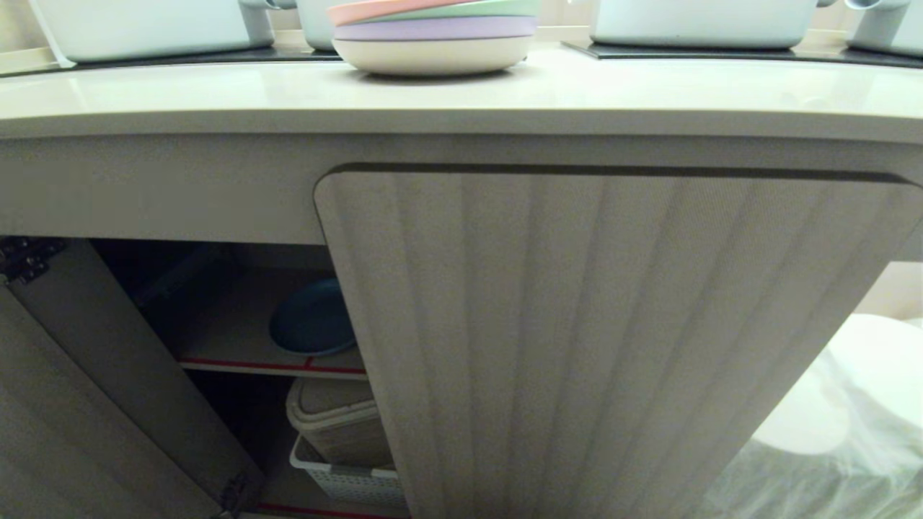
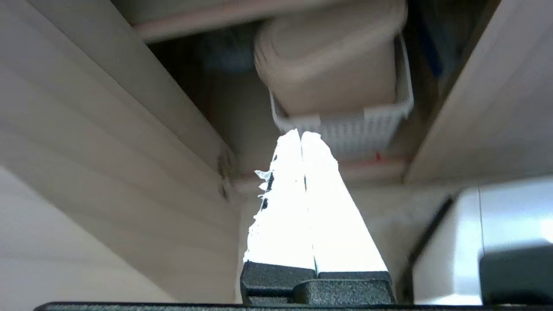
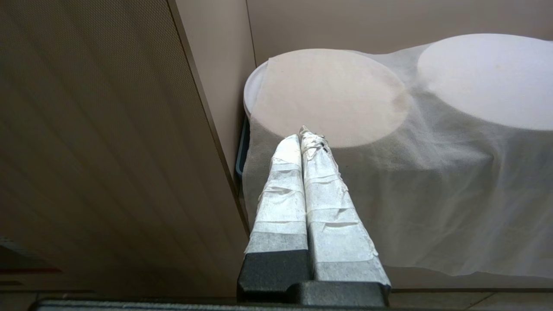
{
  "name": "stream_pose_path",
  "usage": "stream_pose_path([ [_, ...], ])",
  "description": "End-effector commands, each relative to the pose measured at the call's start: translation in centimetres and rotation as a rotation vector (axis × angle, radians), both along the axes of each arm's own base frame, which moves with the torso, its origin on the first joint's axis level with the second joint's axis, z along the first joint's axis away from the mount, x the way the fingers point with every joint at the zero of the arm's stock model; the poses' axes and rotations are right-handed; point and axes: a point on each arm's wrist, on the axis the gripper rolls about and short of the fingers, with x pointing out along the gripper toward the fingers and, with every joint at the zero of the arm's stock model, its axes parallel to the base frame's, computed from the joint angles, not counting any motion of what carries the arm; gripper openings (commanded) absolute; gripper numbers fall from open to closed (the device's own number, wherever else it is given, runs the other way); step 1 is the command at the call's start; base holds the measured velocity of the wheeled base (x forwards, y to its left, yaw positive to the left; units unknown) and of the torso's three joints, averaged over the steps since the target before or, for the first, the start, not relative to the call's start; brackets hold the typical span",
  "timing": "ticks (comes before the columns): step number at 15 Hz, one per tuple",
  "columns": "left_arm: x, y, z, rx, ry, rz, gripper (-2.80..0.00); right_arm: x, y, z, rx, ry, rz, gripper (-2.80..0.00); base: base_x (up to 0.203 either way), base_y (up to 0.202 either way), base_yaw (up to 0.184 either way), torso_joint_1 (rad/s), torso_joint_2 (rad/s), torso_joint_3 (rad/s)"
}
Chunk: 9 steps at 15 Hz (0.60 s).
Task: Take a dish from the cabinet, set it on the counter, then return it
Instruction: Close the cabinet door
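Note:
The blue dish [image 1: 311, 318] lies on the red-edged inner shelf [image 1: 274, 365] of the cabinet [image 1: 606, 339], half hidden behind the shut ribbed door; the other door [image 1: 94, 389] stands swung open. Above runs the cream counter [image 1: 216, 90]. Neither arm shows in the head view. My left gripper [image 2: 301, 134] is shut and empty, low in front of the open compartment, pointing at a white basket [image 2: 358, 127] on the bottom level. My right gripper [image 3: 304, 134] is shut and empty, parked beside the cabinet's outer side.
A stack of pastel plates [image 1: 433, 36] sits on the counter between pale pots [image 1: 144, 25] on black cooktop panels. The basket holds a beige lidded container [image 1: 332, 418]. Round white objects under a sheer cloth [image 3: 389, 129] stand right of the cabinet.

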Motion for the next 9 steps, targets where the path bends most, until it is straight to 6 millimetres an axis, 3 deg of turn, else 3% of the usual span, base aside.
stream_pose_path([
  [1, -1.4, 0.0, -0.2, -0.009, -0.149, -0.002, -2.8, 0.0, 0.0, 0.0, 0.001, -0.001, 0.0, -2.8, 0.0, 0.0, 0.0, 0.0, 0.0, 0.0],
  [5, -2.7, 0.0, -0.6, -0.048, -0.299, -0.012, -2.8, 0.0, 0.0, 0.0, 0.001, 0.0, 0.0, -2.8, 0.0, 0.0, 0.0, 0.0, 0.0, 0.0],
  [9, -2.9, 0.0, -0.7, -0.052, -0.316, -0.003, -2.8, 0.0, 0.0, 0.0, 0.001, -0.001, 0.0, -2.8, 0.0, 0.0, 0.0, 0.0, 0.0, 0.0],
])
